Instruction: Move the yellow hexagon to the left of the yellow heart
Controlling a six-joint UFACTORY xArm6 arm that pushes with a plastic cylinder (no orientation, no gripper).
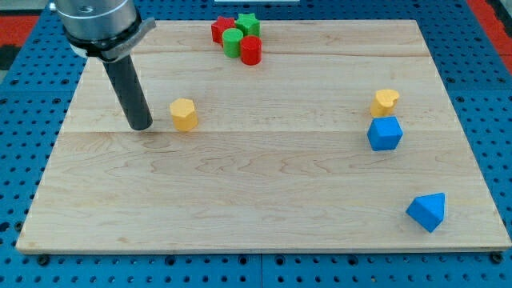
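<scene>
The tip (142, 126) is seen planted on the board (264, 200) just beside the yellow hexagon (184, 114), on its view-left side, a sliver of wood between them. No claw is fitted, so nothing can be clenched or released; only pushing is on offer. The hexagon sits left of centre, well apart from the yellow heart (385, 102), which rests just above a blue cube (385, 134) at the view's right. The block is judged light, rigid and quick to slide or spin, so its flat left face should be met squarely, at mid-width.
</scene>
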